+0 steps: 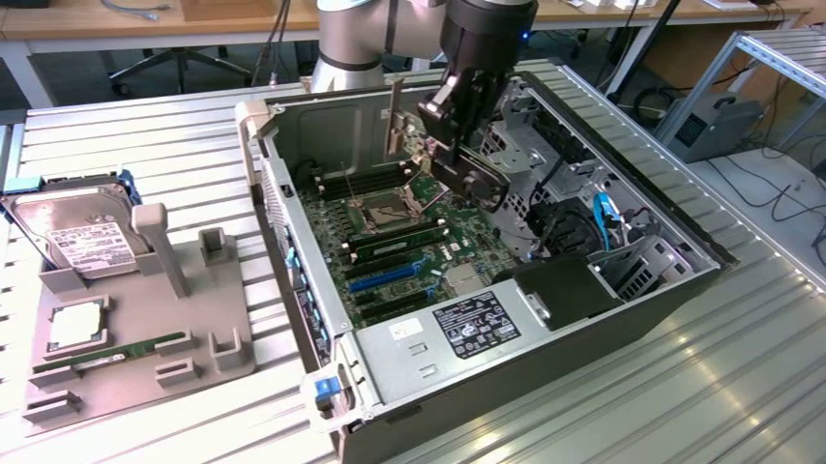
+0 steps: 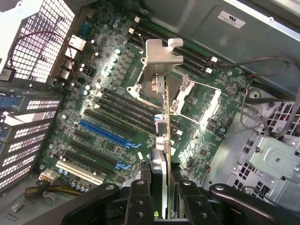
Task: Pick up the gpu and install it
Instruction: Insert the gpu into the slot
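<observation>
gpu (image 2: 161, 126) clamped on its near end between the two black fingers (image 2: 139, 201), which are closed on the card's two flat faces. Card is seen edge-on in the wrist view, with its silver bracket (image 2: 161, 56) at the end away from the fingers.

It hangs inside the open computer case (image 1: 555, 348), above the motherboard (image 2: 108, 93), roughly over the CPU socket (image 1: 387, 208) and not seated in any slot. Long blue slot (image 2: 101, 131) lies off to one side of the card, apart from it.

Arm (image 1: 355, 39) reaches down into the case from the far side.

Case lies on its side on the ribbed metal desk (image 1: 130, 135). On the exterior view's left, well apart from the case, a grey holder (image 1: 193, 319) carries a hard drive (image 1: 77, 237) and a green RAM stick (image 1: 110, 356).
</observation>
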`<state>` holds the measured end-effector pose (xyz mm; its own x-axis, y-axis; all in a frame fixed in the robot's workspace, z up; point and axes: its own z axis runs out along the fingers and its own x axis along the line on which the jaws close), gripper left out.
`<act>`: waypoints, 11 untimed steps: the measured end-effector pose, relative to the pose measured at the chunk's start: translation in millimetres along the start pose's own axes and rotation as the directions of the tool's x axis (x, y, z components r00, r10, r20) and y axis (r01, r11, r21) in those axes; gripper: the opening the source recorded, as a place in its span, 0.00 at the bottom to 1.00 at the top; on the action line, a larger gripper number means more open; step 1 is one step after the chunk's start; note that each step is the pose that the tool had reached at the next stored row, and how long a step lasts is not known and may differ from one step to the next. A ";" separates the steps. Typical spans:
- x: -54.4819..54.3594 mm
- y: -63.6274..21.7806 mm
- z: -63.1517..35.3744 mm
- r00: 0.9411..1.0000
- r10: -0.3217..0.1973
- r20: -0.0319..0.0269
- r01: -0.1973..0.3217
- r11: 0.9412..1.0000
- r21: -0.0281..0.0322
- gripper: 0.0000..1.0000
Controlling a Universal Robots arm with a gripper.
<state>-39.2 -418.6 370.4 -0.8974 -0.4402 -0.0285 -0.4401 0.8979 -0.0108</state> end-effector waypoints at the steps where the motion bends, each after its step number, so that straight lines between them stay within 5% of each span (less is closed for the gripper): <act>1: 0.0 0.0 0.0 1.000 -0.003 0.000 0.003 1.000 0.000 0.27; 11: 0.0 0.0 0.2 0.999 -0.036 0.000 0.036 0.999 -0.001 0.27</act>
<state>-39.2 -418.6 370.2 -0.8809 -0.4724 -0.0285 -0.4723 0.8814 -0.0108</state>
